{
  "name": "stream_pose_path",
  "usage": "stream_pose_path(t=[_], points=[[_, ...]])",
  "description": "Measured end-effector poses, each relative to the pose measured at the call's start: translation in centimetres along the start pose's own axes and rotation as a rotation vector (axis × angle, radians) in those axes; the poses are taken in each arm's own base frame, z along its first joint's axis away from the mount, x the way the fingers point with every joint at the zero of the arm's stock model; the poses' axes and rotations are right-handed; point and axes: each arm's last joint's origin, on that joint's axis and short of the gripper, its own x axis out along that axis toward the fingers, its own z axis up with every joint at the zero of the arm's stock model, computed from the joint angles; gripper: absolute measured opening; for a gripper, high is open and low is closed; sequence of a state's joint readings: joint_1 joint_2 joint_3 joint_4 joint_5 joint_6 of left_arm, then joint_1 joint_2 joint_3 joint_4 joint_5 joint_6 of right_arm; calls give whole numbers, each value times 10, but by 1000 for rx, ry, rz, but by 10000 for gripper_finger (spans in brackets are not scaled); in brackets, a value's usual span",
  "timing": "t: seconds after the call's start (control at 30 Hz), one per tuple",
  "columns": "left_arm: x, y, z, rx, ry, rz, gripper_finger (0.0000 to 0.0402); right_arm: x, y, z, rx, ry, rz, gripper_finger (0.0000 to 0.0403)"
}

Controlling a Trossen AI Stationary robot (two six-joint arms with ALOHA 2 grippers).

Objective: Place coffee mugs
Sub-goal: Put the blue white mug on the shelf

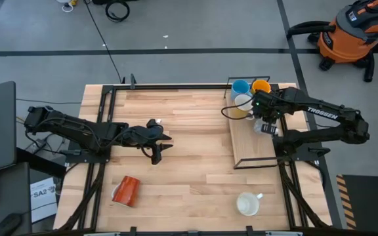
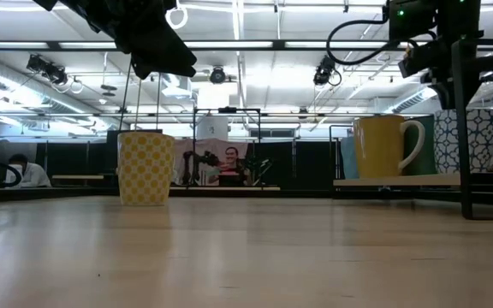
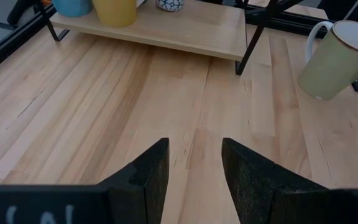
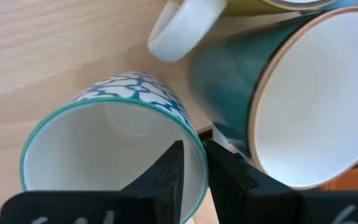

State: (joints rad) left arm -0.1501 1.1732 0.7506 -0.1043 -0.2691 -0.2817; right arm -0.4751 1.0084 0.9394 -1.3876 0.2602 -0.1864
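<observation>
The blue-and-white patterned mug (image 4: 114,146) stands upright on the wooden shelf (image 1: 251,144) at the worktop's right side, and the right hand (image 4: 194,168) sits at its rim, one finger inside the cup and one outside, nearly closed with the wall pinched between them. Beside it on the shelf, touching or nearly so, is a teal mug (image 4: 278,93) with a white inside, and next to that a yellow mug (image 2: 383,147) with a white handle; the high view also shows a light blue mug (image 1: 240,86) and an orange-yellow mug (image 1: 261,86) at the shelf's far end. I judge the step in hand to be the setting down of the patterned mug among its neighbours: its base seems to rest on the board, so the next move calls for spreading the fingers and lifting straight up, without dragging the rim into the teal mug. Away from the shelf, a cream mug (image 1: 248,204) stands on the worktop (image 1: 189,157) near its front edge, a red-orange mug (image 1: 126,191) lies on its side farther to the left, and the low view shows a yellow checked cup (image 2: 145,167) upright on the boards. The left hand (image 3: 194,168) hovers over the middle of the worktop, well apart from the shelf, fingers parted and holding nothing.
</observation>
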Motion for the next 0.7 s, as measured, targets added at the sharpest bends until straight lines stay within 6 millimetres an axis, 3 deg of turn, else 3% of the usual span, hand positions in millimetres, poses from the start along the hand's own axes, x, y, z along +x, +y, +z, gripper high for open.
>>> stream_pose_path(t=[0.7], points=[[0, 0, 0, 0, 0, 0, 155, 0, -2, -1, 36, 13, -64, 136]])
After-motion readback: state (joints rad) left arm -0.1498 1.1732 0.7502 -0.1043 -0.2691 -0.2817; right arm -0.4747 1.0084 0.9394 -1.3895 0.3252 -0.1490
